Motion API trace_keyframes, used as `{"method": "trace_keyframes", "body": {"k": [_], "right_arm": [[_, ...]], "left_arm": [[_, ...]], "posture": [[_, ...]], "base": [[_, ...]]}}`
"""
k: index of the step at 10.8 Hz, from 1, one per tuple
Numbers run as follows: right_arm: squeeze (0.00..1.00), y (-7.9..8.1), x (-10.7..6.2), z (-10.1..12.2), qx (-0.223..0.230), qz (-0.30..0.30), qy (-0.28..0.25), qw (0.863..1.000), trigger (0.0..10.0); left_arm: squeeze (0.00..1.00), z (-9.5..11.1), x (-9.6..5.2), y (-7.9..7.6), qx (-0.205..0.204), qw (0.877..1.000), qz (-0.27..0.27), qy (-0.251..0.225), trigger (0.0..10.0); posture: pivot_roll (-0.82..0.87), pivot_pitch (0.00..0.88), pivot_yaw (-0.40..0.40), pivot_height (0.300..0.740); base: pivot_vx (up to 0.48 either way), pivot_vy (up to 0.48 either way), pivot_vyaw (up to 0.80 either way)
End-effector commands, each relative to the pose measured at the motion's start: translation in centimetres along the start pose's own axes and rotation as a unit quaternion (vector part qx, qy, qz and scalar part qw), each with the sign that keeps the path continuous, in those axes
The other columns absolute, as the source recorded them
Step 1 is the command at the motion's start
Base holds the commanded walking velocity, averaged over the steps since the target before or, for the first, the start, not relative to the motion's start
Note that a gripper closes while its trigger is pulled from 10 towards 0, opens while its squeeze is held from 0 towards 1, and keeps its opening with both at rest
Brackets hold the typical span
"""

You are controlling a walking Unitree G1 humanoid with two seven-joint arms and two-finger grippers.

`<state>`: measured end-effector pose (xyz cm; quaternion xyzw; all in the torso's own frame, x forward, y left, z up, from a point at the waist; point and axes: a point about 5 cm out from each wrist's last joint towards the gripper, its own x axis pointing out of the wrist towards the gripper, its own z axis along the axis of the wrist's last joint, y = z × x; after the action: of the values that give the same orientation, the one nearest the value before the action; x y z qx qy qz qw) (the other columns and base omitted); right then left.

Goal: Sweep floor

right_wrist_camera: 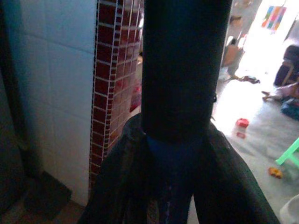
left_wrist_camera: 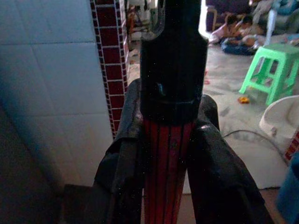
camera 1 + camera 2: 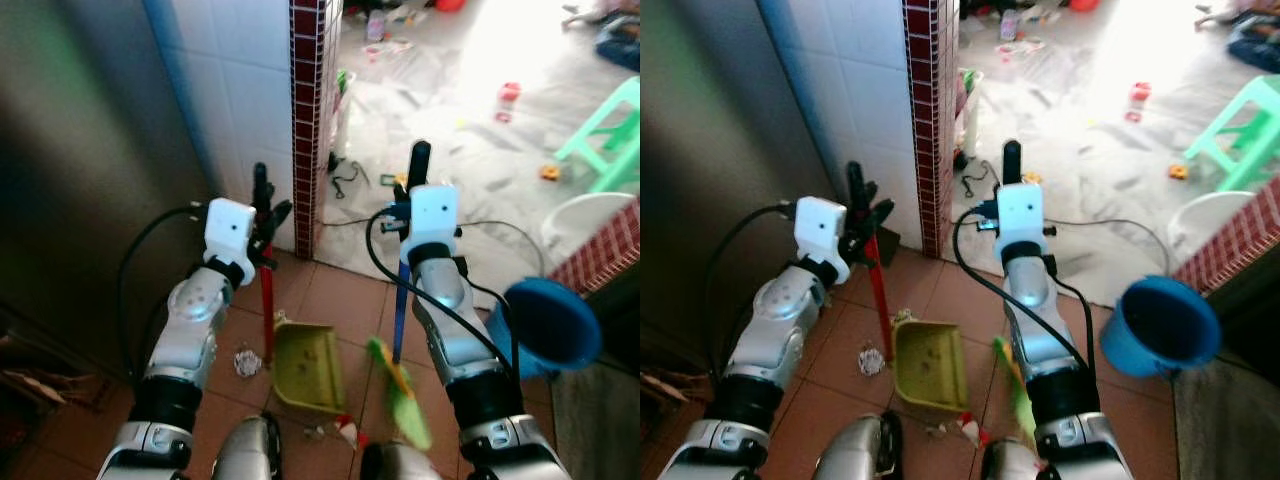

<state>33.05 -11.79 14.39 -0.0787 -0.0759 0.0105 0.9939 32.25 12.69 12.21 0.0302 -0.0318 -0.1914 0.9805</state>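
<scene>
Underfoot, yellow-green dustpan (image 3: 305,366), green-bristled broom (image 3: 402,392).

Glare from the bright room ahead, dim soft foreground

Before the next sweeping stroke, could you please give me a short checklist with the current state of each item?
1. Left gripper shut on the red dustpan handle: ok.
2. Right gripper shut on the blue broom handle: ok.
3. Yellow-green dustpan resting on the tile floor: ok.
4. Green broom head close beside the dustpan: ok, though blurred.
5. Crumpled scrap inside the dustpan: not ok, it lies on the floor beside it.
6. Blue bucket out of the broom's path: cannot tell.
</scene>
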Motion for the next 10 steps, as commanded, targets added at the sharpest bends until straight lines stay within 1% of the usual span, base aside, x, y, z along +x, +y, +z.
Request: {"method": "trace_keyframes", "body": {"k": [1, 4, 7, 8, 9, 10], "right_arm": [[0.0, -0.6, 0.5, 0.8, -0.013, -0.009, -0.02, 1.0, 10.0], [0.0, -0.7, 0.6, 0.7, -0.02, -0.012, -0.021, 1.0, 10.0], [0.0, -0.3, 0.6, 0.7, -0.022, -0.007, -0.025, 0.999, 10.0], [0.0, -0.2, 0.6, 0.7, -0.024, -0.008, -0.026, 0.999, 10.0], [0.0, -0.2, 0.7, 0.7, -0.025, -0.01, -0.026, 0.999, 10.0], [0.0, -0.2, 0.7, 0.7, -0.025, -0.012, -0.025, 0.999, 10.0]], "left_arm": [[0.0, 1.4, 0.3, 0.2, 0.009, 1.0, 0.0, -0.026, 10.0], [0.0, 1.3, 0.3, 0.3, 0.01, 1.0, 0.003, -0.024, 10.0], [0.0, 1.7, 0.4, 0.7, 0.011, 0.999, 0.012, -0.034, 10.0], [0.0, 2.0, 0.3, 1.2, 0.018, 0.999, 0.018, -0.035, 10.0], [0.0, 1.6, 0.0, 1.8, 0.035, 0.999, 0.022, -0.026, 10.0], [0.0, 1.3, -0.2, 1.9, 0.041, 0.999, 0.021, -0.022, 10.0]], "posture": [[-0.01, 0.021, 0.015, 0.74], [-0.01, 0.019, 0.014, 0.74], [0.0, 0.009, 0.01, 0.74], [0.0, 0.009, 0.01, 0.74], [0.0, 0.009, 0.011, 0.74], [0.0, 0.011, 0.012, 0.74]], "base": [[-0.259, 0.0, 0.0], [-0.255, 0.0, 0.0], [0.0, 0.0, 0.0], [0.0, 0.0, 0.0], [0.0, 0.0, 0.0], [0.0, 0.0, 0.0]]}}
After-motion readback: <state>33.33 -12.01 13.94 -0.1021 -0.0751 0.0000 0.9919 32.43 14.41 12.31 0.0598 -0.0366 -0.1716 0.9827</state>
